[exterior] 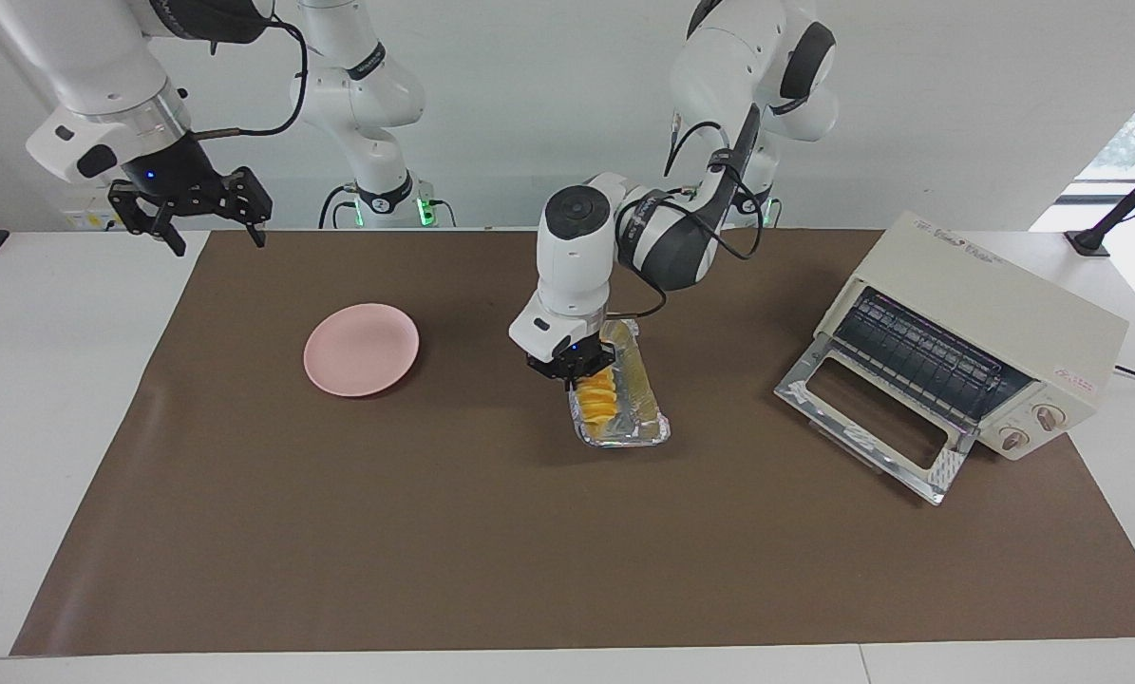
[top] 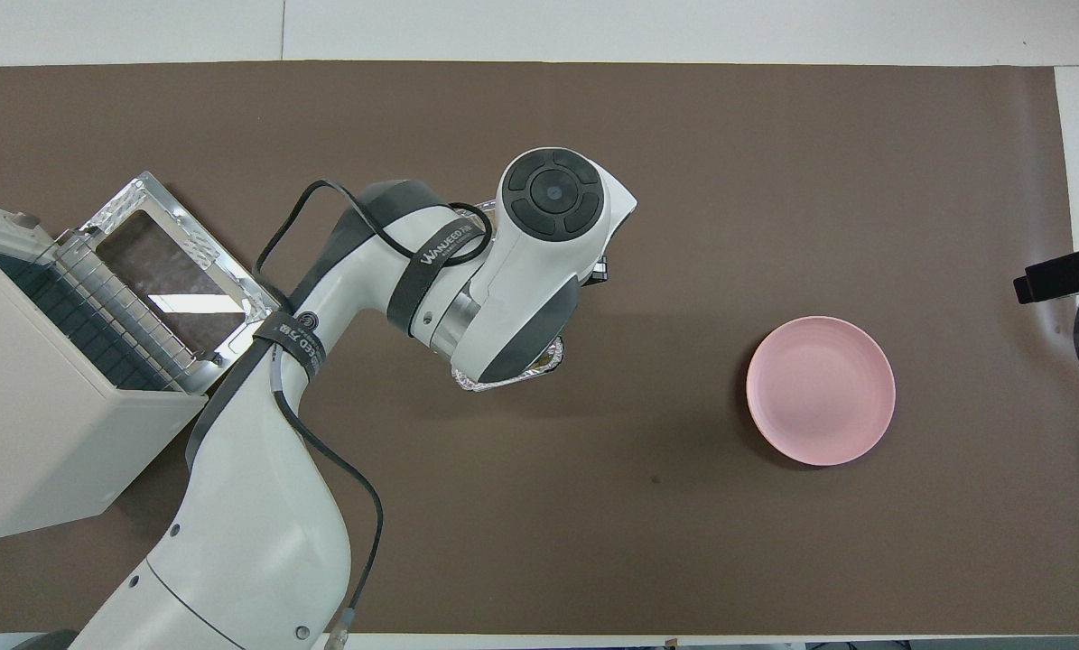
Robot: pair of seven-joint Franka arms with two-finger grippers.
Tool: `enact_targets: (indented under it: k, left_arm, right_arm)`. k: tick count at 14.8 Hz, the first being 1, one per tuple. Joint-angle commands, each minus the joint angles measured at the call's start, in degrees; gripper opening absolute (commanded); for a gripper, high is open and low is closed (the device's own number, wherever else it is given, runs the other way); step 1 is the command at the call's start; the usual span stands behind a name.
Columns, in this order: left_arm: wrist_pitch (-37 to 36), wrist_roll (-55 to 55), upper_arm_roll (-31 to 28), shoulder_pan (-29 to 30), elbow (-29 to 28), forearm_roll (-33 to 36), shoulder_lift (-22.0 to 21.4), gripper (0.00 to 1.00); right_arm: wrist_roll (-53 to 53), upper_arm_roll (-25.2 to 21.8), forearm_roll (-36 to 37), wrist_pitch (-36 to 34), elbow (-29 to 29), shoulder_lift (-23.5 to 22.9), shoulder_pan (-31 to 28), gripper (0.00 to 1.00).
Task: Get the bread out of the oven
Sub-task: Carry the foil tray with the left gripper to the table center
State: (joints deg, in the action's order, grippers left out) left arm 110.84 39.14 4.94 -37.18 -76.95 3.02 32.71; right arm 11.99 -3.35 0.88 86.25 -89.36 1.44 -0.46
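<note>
While the oven [exterior: 966, 342] sits at the left arm's end of the table with its door dropped open, nothing lies on its wire rack [exterior: 918, 356]. Its two round knobs [exterior: 1032, 427] show only in the facing view.

A silver foil tray [exterior: 638, 404] is at the left gripper, above the brown mat [exterior: 529, 551], about in the middle of the table and well away from every edge. The bread [exterior: 597, 401] lies inside this tray, yellow and orange with little ridges. The left gripper [exterior: 572, 372] is up above the table, at the tray's rim beside the bread. Its fingers are close to the end of the bread nearer the robots, but I cannot tell if they are squeezing it.

A pink plate [exterior: 361, 349] sits toward the right arm's end of the table, and it has nothing in it.

The right gripper [exterior: 190, 211] waits up high over the table edge at its own end, about halfway along, with its fingers spread wide.

From overhead, the big left arm covers the bread fully, and only a bit of the tray's rim peeks out. Only a dark bit of the right arm shows there, at the edge of the view.
</note>
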Motion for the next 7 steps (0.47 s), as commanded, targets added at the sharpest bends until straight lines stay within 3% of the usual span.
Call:
enact_targets:
  k: [1, 3, 5, 7]
  left_arm:
    - [2.44, -1.09, -0.80, -2.36, -2.93, -0.20, -0.28, 0.00]
    - [5.60, -1.00, -0.72, -2.63, -4.69, -0.29, -0.54, 0.06]
    - [8.78, -0.91, -0.80, -3.60, -6.54, -0.29, -0.98, 0.27]
    - [8.70, -0.74, -0.80, -3.60, -6.28, -0.38, -0.98, 0.74]
  right_arm:
    - [0.76, 0.71, 0.35, -0.29, -0.99, 0.58, -0.51, 1.00]
    - [0.49, 0.80, 0.35, -0.20, -1.17, 0.67, -0.42, 1.00]
    - [0.93, 0.80, 0.44, -0.20, -1.25, 0.76, -0.42, 1.00]
    - [1.11, 0.89, 0.44, 0.06, -1.69, 0.85, -0.33, 1.00]
